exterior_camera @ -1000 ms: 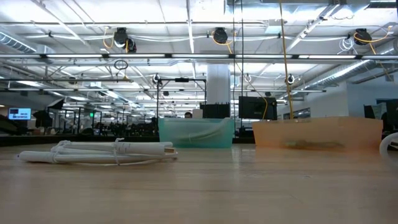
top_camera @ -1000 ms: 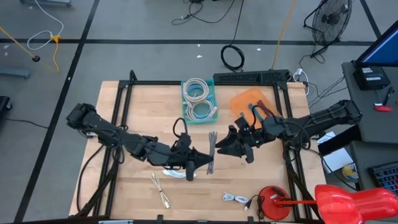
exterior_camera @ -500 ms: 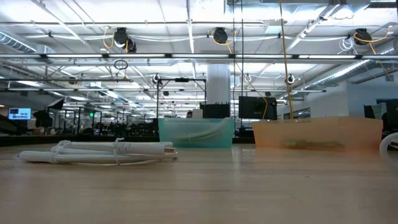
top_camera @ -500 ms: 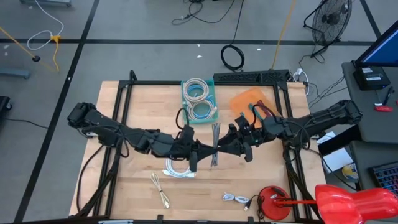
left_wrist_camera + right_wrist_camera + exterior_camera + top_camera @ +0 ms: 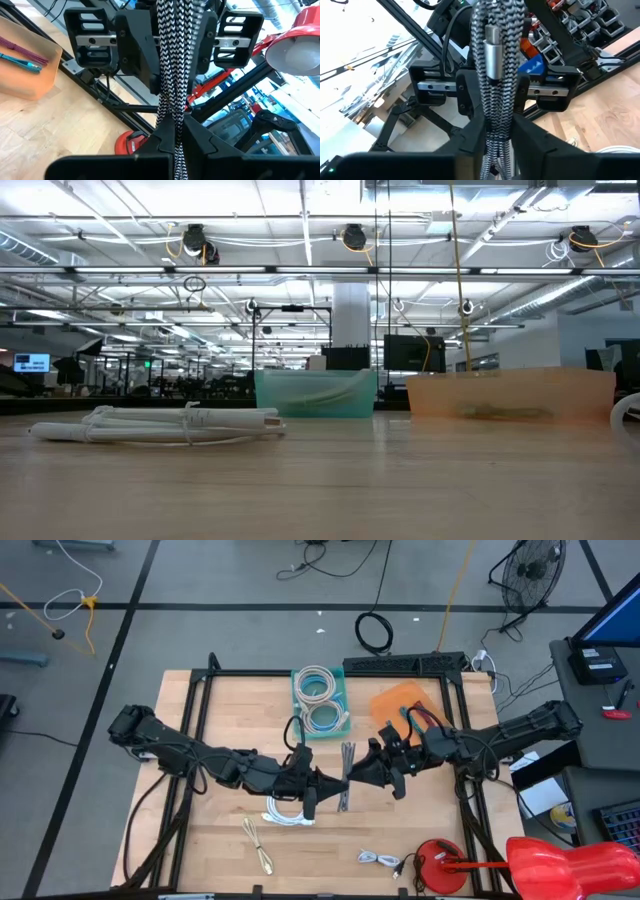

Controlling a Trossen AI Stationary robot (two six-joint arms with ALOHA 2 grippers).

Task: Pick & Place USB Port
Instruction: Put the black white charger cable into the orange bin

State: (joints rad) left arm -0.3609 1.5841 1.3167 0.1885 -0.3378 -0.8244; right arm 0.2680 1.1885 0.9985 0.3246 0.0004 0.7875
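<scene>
Braided black-and-white cable (image 5: 343,780) now hangs between both grippers over the middle of the table, above the wood rather than on it. A second ago the left gripper (image 5: 325,786) already had the cable, and the right gripper (image 5: 362,774) was open wider. Half a second ago the left arm was already in place, and neither arm has shifted since. Both wrist views show the cable between the jaws, the left pair shut on it and the right pair still closing, with its metal plug (image 5: 493,37) showing just past the right gripper's fingers. I judge this a hand-over caught midway: one gripper must let go before the cable can travel on, and which bin it is bound for cannot be told. By count there are two arms and two bins. The teal bin (image 5: 296,700) holds two pale coils, and the orange bin (image 5: 385,700) holds what look like two thin cables, one pink and one teal. Three more cables lie loose on the table: the white bundle, a tan one (image 5: 258,848) near the front edge, and a small white one (image 5: 380,860) beside one red lamp (image 5: 440,866).
</scene>
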